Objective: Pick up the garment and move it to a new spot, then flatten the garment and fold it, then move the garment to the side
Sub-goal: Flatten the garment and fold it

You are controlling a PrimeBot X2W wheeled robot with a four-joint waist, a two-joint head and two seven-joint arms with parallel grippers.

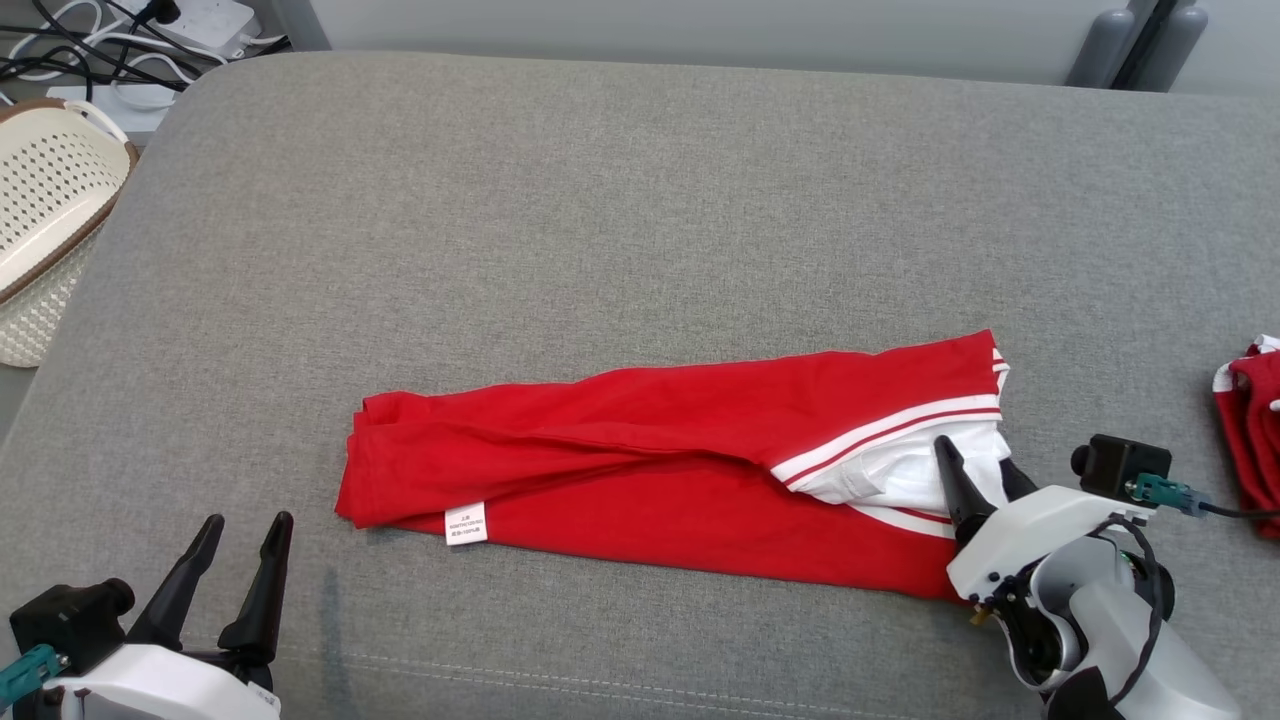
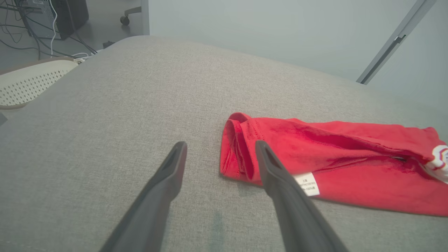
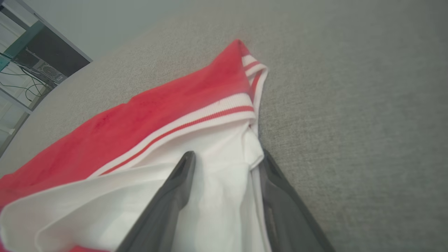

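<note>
**A:** Red with white striped trim: the garment [image 1: 650, 470] lies folded in a long band on the grey upholstered surface [image 1: 600, 200]; it runs from 8 o'clock in the head view, below the middle, towards 4 o'clock; its white label [image 1: 465, 523] sits on the near edge towards 7 o'clock.

**B:** And the hands?

**A:** The right gripper [image 1: 972, 452] is at 4 o'clock, fingers apart, astride the white fold at the striped end; one finger lies on the white cloth, the other at its edge; nothing is lifted. The left gripper [image 1: 248, 520] is at 7 o'clock, fingers spread and holding nothing; it stands near the hem end without touching it.

**B:** What lies around?

**A:** A cream perforated basket [image 1: 50, 200] at 10 o'clock, off the surface's edge; a power strip [image 1: 200, 15] with dark cables at 11 o'clock; another red-and-white cloth [image 1: 1250, 420] at 3 o'clock, close beside the right arm.
</note>
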